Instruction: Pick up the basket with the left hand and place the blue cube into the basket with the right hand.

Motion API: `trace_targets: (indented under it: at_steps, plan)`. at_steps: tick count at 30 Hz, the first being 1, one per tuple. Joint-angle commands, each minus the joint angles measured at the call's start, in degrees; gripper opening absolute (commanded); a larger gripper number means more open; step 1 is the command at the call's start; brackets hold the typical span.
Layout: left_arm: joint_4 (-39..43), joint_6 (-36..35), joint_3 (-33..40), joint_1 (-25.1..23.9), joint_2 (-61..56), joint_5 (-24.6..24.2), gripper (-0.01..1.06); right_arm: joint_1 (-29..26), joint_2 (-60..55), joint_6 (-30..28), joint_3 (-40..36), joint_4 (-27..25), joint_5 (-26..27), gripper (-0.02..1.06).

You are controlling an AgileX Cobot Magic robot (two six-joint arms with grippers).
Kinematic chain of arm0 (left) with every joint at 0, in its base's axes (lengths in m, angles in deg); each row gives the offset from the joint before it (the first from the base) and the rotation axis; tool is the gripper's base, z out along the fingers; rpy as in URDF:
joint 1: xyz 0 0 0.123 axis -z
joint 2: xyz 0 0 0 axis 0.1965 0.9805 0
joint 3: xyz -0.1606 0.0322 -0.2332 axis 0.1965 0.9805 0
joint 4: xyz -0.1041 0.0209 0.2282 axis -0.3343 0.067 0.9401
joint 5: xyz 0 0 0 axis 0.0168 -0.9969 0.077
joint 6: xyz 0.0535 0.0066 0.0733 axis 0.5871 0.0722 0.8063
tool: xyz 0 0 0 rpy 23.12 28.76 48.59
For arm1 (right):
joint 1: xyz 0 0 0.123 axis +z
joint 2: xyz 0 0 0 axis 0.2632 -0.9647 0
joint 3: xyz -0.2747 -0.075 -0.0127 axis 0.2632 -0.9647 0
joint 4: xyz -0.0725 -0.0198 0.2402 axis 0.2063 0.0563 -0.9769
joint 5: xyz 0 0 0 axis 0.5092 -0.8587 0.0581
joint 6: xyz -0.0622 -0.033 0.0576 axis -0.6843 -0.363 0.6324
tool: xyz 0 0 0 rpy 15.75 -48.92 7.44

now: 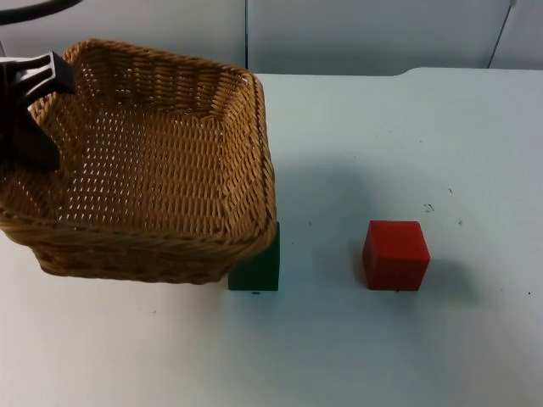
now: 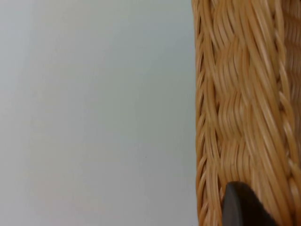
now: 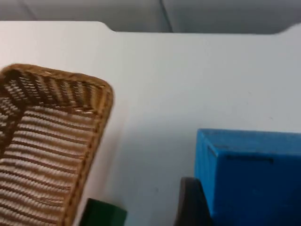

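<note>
One blue cube [image 3: 251, 176] shows in the right wrist view, close against the camera, with a black fingertip [image 3: 190, 202] pressed to its side: the right gripper's jaws are clamped on it. It hangs above the white surface [image 1: 407, 136], off to one side of the basket [image 1: 153, 161] and not over it, judging by the basket corner and the bare white stretch seen beyond it in that view. No label or writing can be read on the cube's faces; a faint dark line runs across one face, too blurred to tell what it is.

The woven wicker basket is light brown, square with rounded corners, and nothing lies inside it. In the top view it is tilted, its near edge low and its far rim raised. The left gripper [image 1: 34, 102] is at the basket's left rim, its black jaws closed on the wicker wall there. In the left wrist view the woven wall [image 2: 244, 108] runs close past the camera with a black fingertip [image 2: 242, 205] against it and the white surface beside it.

A dark green cube [image 1: 256, 267] stands on the surface partly under the basket's near right corner, touching or almost touching it; I cannot tell which. A red cube [image 1: 396, 254] stands on the surface to the right of the green one, well apart from the basket. Neither carries any readable marking. The grey wall [image 1: 365, 34] closes the surface at the back.
</note>
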Motion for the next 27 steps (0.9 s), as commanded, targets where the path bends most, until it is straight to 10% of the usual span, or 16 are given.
trace_targets:
  at_steps: [1,11,27]
  plan:
    - [-1.3,-0.1,-0.1,-0.1,-0.9,0.6,0.00,3.3,-0.2,-1.3,1.4,-1.1,1.1,0.00]
    - [-1.4,-0.1,-0.1,-0.1,-0.9,0.6,0.00,22.4,-14.7,-0.7,11.5,0.0,6.2,0.00]
    - [-2.2,-0.1,-0.1,-0.1,-0.9,0.4,0.00,29.9,-37.4,-0.6,25.5,0.0,5.1,0.00]
